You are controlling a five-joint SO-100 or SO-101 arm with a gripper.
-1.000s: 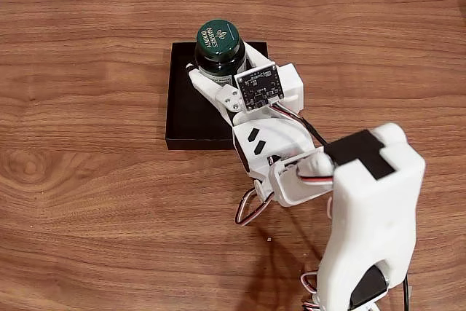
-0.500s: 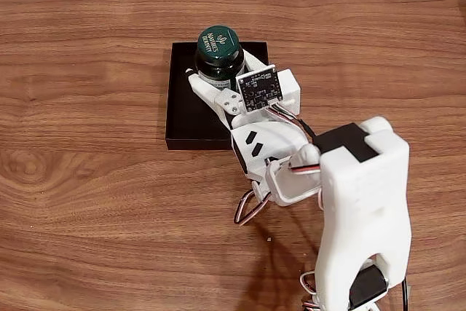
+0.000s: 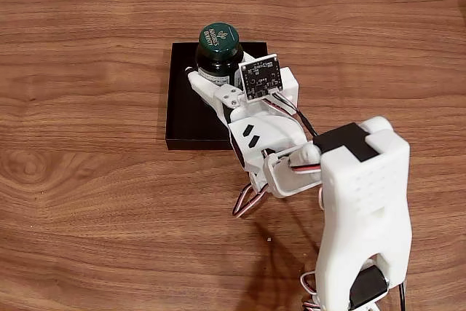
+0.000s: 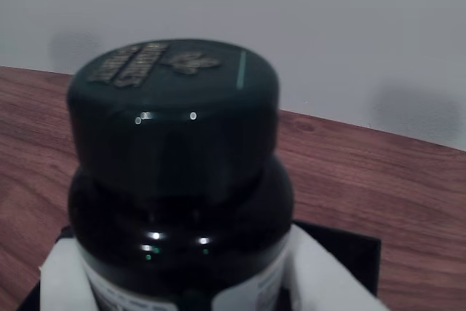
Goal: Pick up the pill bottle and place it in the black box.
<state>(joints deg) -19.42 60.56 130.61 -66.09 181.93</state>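
The pill bottle, dark green with a dark green printed cap, stands upright over the far part of the black box in the fixed view. My white gripper is shut on the bottle's body, one finger on each side. Whether the bottle's base touches the box floor is hidden. The wrist view has the pill bottle close up, with white fingers hugging its labelled lower body and a corner of the black box behind it.
The box lies on a wide brown wooden table with open surface all around. The arm's white body and loose cables stand at the near right. A pale wall rises past the table's far edge.
The arm's near body has shifted left and the gripper with the bottle has edged slightly farther over the box. The grip is unchanged.
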